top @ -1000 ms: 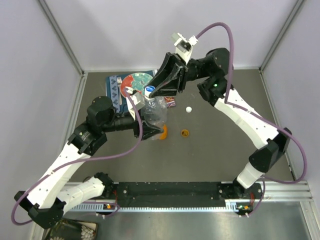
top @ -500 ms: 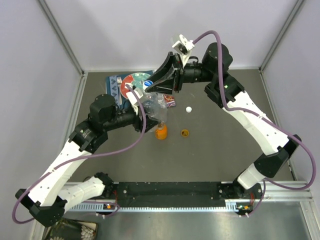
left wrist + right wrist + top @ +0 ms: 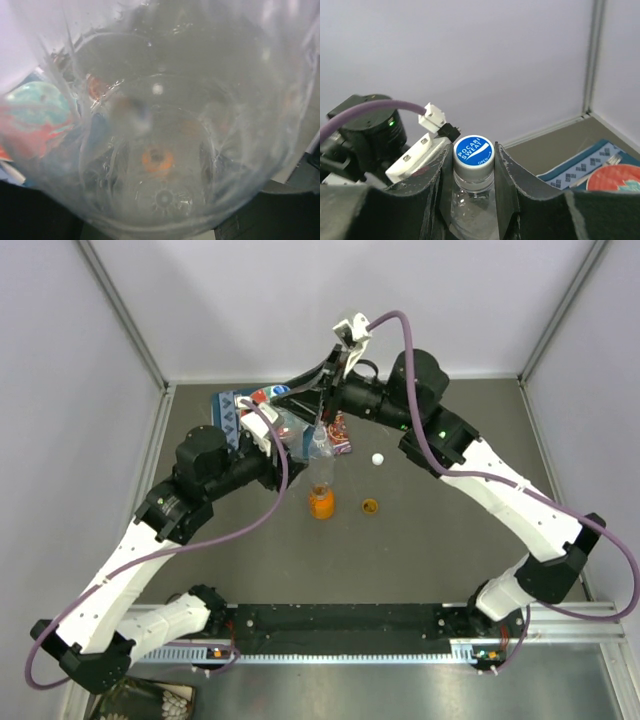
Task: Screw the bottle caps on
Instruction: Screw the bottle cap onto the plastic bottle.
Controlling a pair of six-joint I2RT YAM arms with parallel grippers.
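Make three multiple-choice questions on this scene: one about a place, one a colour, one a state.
1. Where is the loose orange cap?
A. on the table beside the orange bottle
B. screwed onto that bottle
C. at the table's near edge

2. What colour is the Pocari Sweat cap that the right hand pinches?
A. orange
B. blue and white
C. green

3. How is the clear bottle?
A. lying on the table
B. standing alone
C. held by both hands

1 A: it lies apart, right of the orange bottle.
2 B: the right wrist view shows its top.
3 C: the left hand grips the body, while the right hand pinches the cap.
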